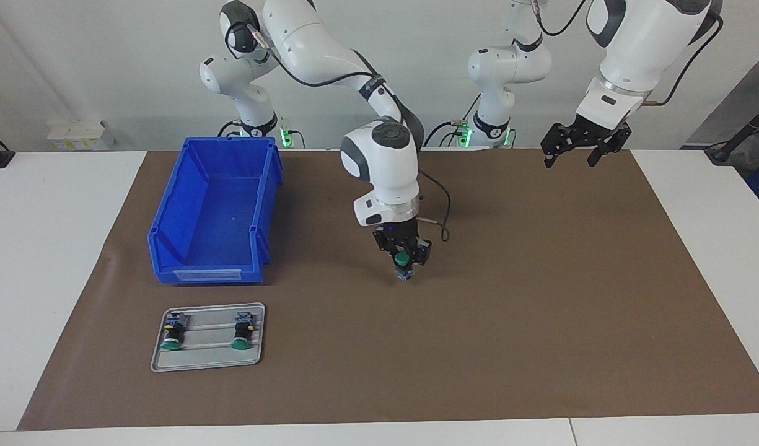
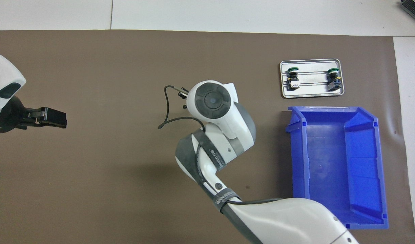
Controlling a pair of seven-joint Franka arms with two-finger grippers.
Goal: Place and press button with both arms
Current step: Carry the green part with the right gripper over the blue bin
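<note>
While the right claw (image 1: 403, 258) grips the button (image 1: 403, 260), "WANEED" marks its arm.

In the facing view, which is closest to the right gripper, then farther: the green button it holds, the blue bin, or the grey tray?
From the right gripper:
1. Green-capped push-button, shut in its fingertips.
2. Blue plastic bin, toward the right arm's end.
3. Grey metal tray, farthest, beside the bin.
</note>
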